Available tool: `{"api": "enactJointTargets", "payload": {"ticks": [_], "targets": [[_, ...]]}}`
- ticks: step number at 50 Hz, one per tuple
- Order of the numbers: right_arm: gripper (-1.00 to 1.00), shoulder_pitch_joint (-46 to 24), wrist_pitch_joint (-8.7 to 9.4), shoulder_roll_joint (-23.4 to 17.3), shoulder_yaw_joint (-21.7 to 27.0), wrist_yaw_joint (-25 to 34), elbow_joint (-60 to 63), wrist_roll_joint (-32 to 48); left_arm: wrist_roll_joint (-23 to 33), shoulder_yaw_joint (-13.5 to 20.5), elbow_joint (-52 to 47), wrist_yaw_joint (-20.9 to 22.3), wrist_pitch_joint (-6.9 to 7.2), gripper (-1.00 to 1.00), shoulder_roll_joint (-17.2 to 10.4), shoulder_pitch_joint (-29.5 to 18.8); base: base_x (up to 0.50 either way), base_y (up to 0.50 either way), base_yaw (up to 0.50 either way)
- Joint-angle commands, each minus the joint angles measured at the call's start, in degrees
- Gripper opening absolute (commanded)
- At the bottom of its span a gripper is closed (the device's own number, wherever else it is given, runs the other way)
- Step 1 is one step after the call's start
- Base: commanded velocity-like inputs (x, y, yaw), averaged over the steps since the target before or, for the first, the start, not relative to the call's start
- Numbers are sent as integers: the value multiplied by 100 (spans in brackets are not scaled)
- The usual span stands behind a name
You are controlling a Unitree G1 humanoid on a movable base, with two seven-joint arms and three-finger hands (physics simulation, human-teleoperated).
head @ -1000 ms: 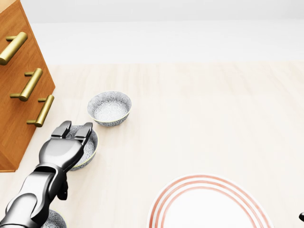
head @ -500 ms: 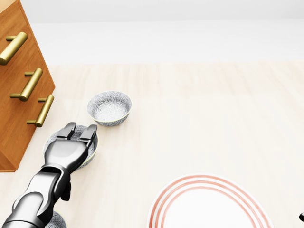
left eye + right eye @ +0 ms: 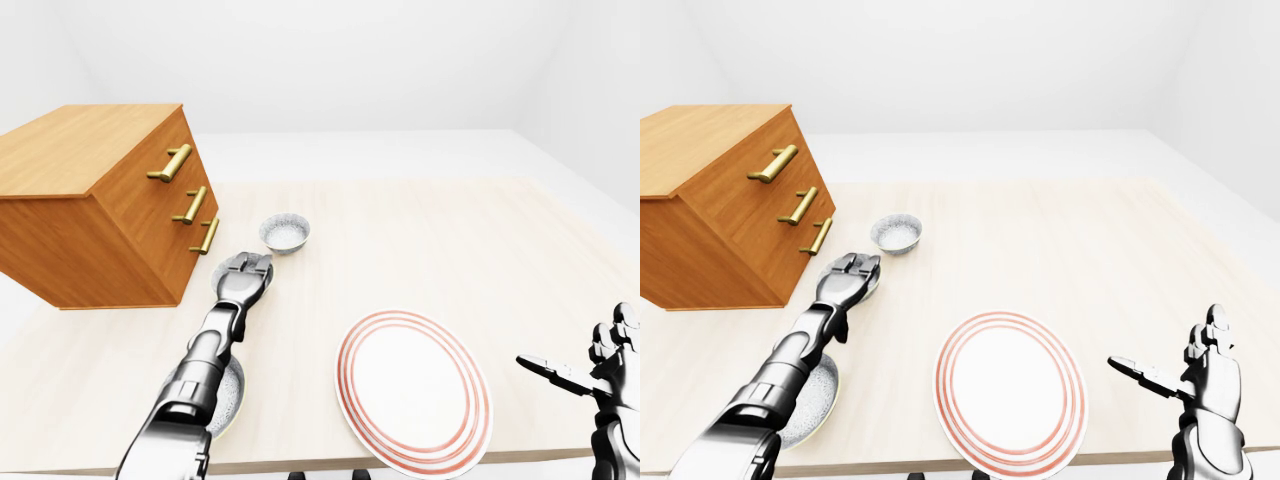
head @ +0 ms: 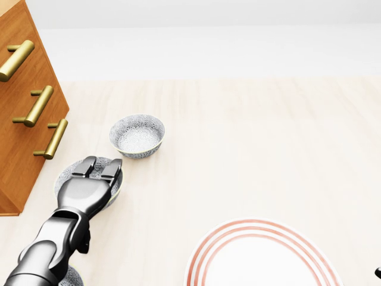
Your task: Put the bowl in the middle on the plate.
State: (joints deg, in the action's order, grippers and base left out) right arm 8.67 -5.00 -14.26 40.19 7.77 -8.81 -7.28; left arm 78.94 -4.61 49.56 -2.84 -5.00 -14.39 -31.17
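Note:
Three patterned grey bowls stand in a row on the left of the table. The middle bowl (image 4: 64, 179) lies under my left hand (image 4: 101, 167), whose fingers reach over its rim and into it, spread and not closed on it; most of the bowl is hidden. The far bowl (image 4: 137, 136) stands just above it in the head view. The near bowl (image 3: 231, 396) is partly covered by my left forearm. A white plate with red rings (image 3: 412, 388) lies at the lower right. My right hand (image 3: 1180, 381) hovers open over the table, right of the plate, holding nothing.
A wooden chest of drawers (image 3: 90, 205) with brass handles stands close to the left of the bowls. The pale wooden table (image 3: 440, 235) stretches to the right and upward. Its near edge runs just below the plate and the near bowl.
My left hand has drawn back and sunk onto the middle bowl, uncovering the bowl's left rim. Bowls, plate and camera have not moved.

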Motion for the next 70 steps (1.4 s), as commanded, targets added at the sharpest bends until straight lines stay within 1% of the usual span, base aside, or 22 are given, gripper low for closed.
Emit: {"api": "enactJointTargets", "payload": {"ticks": [1,8,14,22,27,33,34,35,36,37,38,39,45,54,58,62,67,70], "targets": [[100,3,0,7,8,11,-7,7,-3,-57,283,-70,0,100,-11,-34,0,0,0],[100,-17,0,-4,-21,-12,-36,14,18,-78,256,-38,0,100,-7,-21,0,0,0],[100,-8,0,-2,-16,-11,1,10,28,-42,-51,173,0,100,-29,31,0,0,0],[100,3,0,-5,12,17,-11,1,69,-14,-20,157,0,100,-59,45,0,0,0],[100,-1,0,-10,0,1,-33,11,51,24,-118,305,0,100,-86,-41,0,0,0],[100,1,0,-2,-1,-5,-27,21,26,41,-166,309,0,100,-84,-1,0,0,0],[100,1,0,-1,-2,-6,-32,22,25,38,-168,301,0,83,-76,2,0,0,0],[100,1,0,-4,-1,-6,-32,21,21,35,-171,299,0,51,-70,4,0,0,0],[100,-5,0,-14,2,-1,-36,16,19,35,-194,299,0,-23,-63,5,0,0,0],[100,-25,0,-25,-1,1,-111,20,21,31,-201,301,0,-60,-60,6,0,0,0],[100,-30,0,-31,-6,-1,-157,21,19,29,-216,313,0,-92,-54,18,0,0,0],[100,-45,0,-43,-19,-7,-206,19,19,22,-273,365,0,-100,-41,49,0,0,0],[100,-86,0,-103,-62,-36,-355,-11,10,23,-290,379,0,-100,3,47,0,0,0],[100,-55,0,-114,-82,-46,-386,-33,-15,30,-243,329,0,-100,-12,59,0,0,0],[100,-4,0,-80,-58,-43,-195,-44,-38,30,-421,444,0,-100,17,114,0,0,0],[100,-61,0,-96,-60,-39,-316,-19,-61,46,-605,580,0,-100,23,147,0,0,0],[100,-31,0,-81,-53,-44,-223,-11,-61,75,-768,705,0,-100,6,249,0,0,0],[100,3,0,-49,-21,-31,-85,-10,-138,103,-988,801,0,-100,43,376,0,0,0]]}}
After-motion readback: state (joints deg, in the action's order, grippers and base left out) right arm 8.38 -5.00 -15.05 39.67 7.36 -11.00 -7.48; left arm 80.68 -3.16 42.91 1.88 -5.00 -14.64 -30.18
